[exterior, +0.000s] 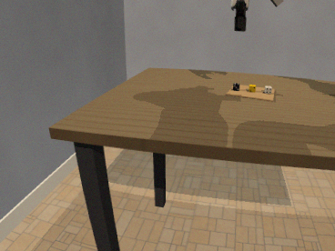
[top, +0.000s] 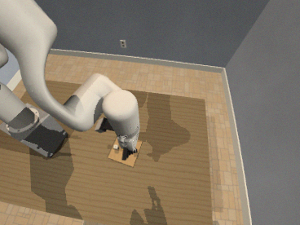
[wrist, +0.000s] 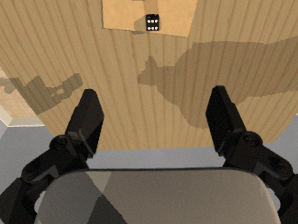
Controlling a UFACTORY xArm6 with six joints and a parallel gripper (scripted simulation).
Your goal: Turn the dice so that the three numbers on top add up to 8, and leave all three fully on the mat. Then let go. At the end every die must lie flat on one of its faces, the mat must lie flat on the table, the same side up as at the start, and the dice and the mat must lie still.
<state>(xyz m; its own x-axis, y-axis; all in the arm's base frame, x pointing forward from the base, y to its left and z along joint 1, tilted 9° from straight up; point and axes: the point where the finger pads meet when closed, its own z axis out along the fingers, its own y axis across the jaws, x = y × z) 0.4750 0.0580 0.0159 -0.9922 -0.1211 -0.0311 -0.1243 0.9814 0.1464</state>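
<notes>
With its fingers spread wide and empty, the gripper [wrist: 158,119] hangs high above the mat [exterior: 261,95], where the black die [exterior: 236,86], yellow die [exterior: 251,87] and white die [exterior: 268,89] sit in a row; a careless tip risks rolling the black die, apparently nearest the mat's edge, off it.

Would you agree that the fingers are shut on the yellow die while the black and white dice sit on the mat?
Not quite: the fingers stand open and empty, high above the table. The exterior view shows the yellow die on the mat between the black die and the white die.

white die [exterior: 269,89] pips unreadable | mat [wrist: 120,3] top cut off
</notes>
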